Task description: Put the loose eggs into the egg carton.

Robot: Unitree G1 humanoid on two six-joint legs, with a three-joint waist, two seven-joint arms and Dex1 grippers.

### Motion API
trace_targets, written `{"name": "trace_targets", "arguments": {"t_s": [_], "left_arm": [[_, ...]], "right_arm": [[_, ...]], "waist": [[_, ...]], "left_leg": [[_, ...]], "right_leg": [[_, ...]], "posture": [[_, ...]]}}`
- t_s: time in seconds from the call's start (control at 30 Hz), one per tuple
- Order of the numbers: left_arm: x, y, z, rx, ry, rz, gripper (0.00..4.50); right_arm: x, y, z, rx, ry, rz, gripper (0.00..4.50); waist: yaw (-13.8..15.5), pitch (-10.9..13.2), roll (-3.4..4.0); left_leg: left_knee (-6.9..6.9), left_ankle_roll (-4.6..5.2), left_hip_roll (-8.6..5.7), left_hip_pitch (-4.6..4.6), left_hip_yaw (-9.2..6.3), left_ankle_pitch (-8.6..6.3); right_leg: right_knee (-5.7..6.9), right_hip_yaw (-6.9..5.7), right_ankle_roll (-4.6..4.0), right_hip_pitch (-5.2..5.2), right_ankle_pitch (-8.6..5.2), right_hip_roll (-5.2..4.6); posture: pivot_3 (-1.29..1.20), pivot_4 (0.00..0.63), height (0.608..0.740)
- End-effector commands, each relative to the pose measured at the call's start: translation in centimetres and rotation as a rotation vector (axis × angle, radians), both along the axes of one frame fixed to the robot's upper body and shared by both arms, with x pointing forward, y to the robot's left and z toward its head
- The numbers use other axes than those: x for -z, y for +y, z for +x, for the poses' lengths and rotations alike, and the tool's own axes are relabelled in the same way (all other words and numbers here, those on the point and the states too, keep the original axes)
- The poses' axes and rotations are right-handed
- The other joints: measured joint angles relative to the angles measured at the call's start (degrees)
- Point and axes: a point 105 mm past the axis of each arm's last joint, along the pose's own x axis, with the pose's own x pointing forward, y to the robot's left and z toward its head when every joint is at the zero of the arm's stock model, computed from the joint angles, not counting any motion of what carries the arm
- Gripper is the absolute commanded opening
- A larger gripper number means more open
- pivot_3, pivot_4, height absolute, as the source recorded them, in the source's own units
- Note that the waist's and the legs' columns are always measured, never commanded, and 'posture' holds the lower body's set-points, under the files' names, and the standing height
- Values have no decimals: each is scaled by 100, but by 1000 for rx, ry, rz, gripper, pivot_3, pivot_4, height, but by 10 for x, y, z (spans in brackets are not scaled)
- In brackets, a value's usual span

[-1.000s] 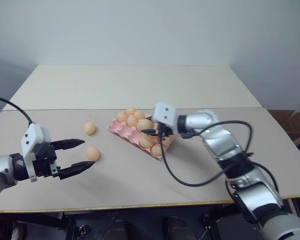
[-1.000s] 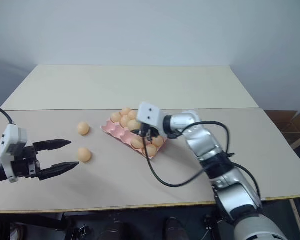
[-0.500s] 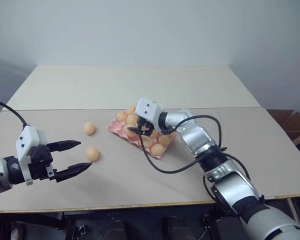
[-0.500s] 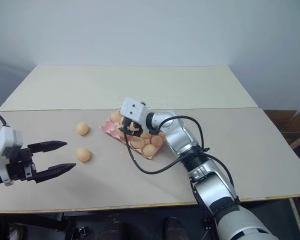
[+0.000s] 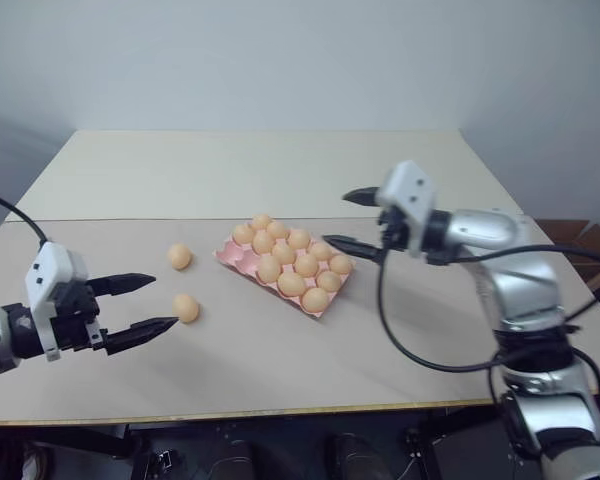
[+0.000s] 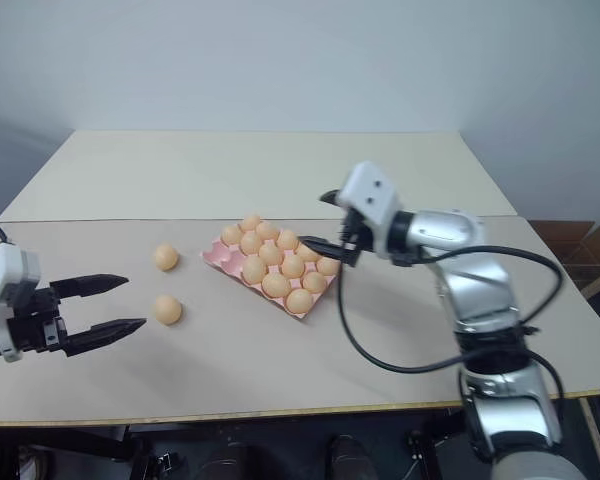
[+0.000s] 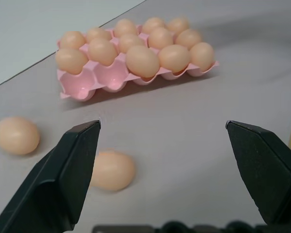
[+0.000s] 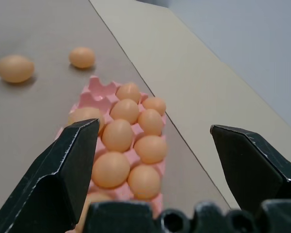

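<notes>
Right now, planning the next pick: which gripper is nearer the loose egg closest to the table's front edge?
Left gripper: egg just beyond its fingers. Right gripper hovers past the carton.

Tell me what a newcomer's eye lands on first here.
The pink egg carton at the table's middle, nearly full of tan eggs. Next, two loose eggs on the table to its left, in front of the open left gripper. The right gripper hangs open at the carton's right end.

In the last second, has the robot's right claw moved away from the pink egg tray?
Yes. The right gripper, open and empty, has lifted off the egg carton and swung out past its right end.
</notes>
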Motion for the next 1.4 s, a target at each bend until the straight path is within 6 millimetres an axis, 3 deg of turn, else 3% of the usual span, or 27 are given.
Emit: {"name": "trace_targets", "arguments": {"t_s": [0.03, 0.3, 0.5, 0.9, 1.27, 1.4], "left_arm": [[-7, 16, -2, -39, -35, 69, 4500], [6, 21, -10, -112, -10, 4, 4500], [20, 19, -19, -168, 14, -40, 4500], [37, 12, 21, -232, -19, -12, 4500], [84, -4, 78, -243, 46, 50, 4500], [87, -10, 90, -226, 55, 42, 3590]], "right_arm": [[-3, -22, -32, -87, 40, 30, 4286], [35, -56, -69, -142, 217, -64, 4286], [34, -55, -74, -156, 236, -57, 4286], [27, -50, -72, -136, 188, -50, 4286], [19, -43, -74, -122, 134, -40, 4286], [17, -44, -77, -102, 127, -36, 4321]], "waist": [[0, 0, -1], [-28, 0, -1], [-12, 0, -2], [98, -1, -3], [134, -3, -7], [130, -3, -7]], "left_leg": [[0, -1, 0, 2, 0, -2], [1, -37, 1, 24, 4, -23], [2, -33, 0, 24, 5, -22], [3, -28, -3, 18, 4, -20], [6, -6, -5, 14, 2, -6], [7, -5, -5, 11, 1, -6]], "right_leg": [[-1, 0, -1, 2, -3, 0], [2, 12, -8, 10, -8, 0], [1, 15, -8, 9, -8, 0], [-8, 15, -7, 11, -8, 0], [-5, 14, 0, 15, -3, 1], [-6, 14, 10, 14, 3, 1]], "posture": [[0, 150, 740], [0, 150, 740], [0, 150, 740], [0, 150, 740], [0, 150, 740], [0, 150, 740]]}}
